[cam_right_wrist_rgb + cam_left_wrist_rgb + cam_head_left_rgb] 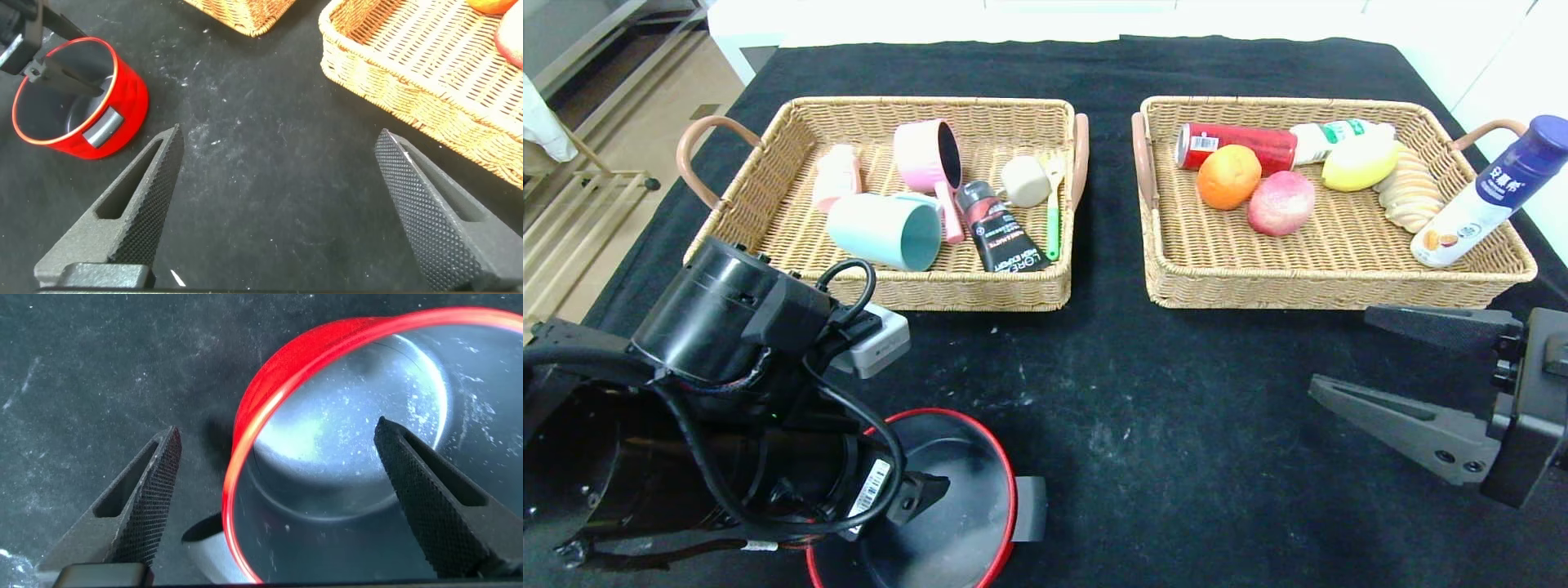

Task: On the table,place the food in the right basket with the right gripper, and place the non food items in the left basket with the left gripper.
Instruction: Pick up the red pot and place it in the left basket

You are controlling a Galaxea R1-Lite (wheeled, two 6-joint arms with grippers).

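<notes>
A red cup [956, 514] with a dark inside and a grey handle [1029, 508] stands upright on the black table near the front left. My left gripper [907, 506] is astride its rim. In the left wrist view the gripper [278, 433] is open, one finger outside the red rim [245, 441] and the other down inside the cup. My right gripper [1339, 351] is open and empty above bare cloth at the front right, in front of the right basket [1282, 101]. The cup also shows in the right wrist view [82, 106].
The left basket [931, 101] holds a pink cup [927, 151], a teal cup [886, 230], a black tube [1001, 233] and small items. The right basket holds a red can [1241, 145], an orange [1228, 175], an apple [1281, 202], a lemon [1360, 163], bread [1409, 196] and bottles.
</notes>
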